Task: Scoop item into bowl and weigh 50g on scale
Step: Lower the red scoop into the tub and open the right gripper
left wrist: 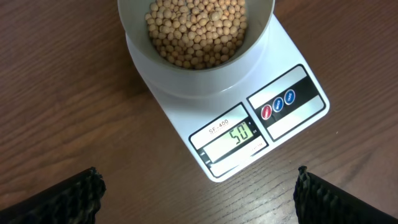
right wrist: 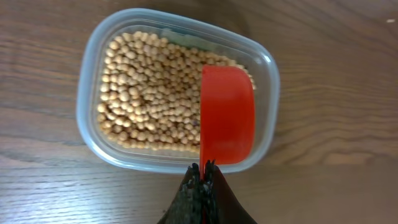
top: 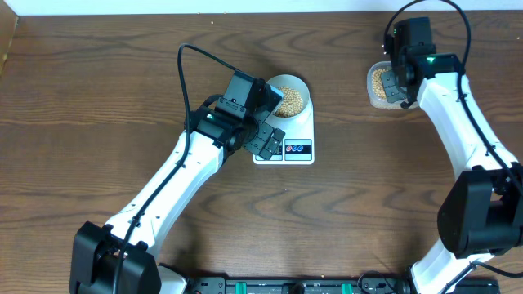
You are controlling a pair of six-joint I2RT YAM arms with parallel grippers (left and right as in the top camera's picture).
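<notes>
The pale bowl (top: 288, 96) stands on the white scale (top: 298, 131), filled with tan beans (left wrist: 198, 30). In the left wrist view the scale (left wrist: 292, 74) shows 50 on its display (left wrist: 231, 138). My left gripper (left wrist: 198, 194) is open and empty, above the scale's left edge; it partly covers the scale overhead (top: 268, 140). My right gripper (right wrist: 204, 175) is shut on the handle of a red scoop (right wrist: 227, 115), held empty over the clear tub (right wrist: 93, 74) of beans (right wrist: 152, 93). Overhead, this gripper (top: 397, 88) is at the tub (top: 377, 82), far right.
The tub sits on bare brown wood near the table's back right. The left arm (top: 172, 184) stretches diagonally from the front left to the scale. The right arm (top: 466, 131) runs along the right side.
</notes>
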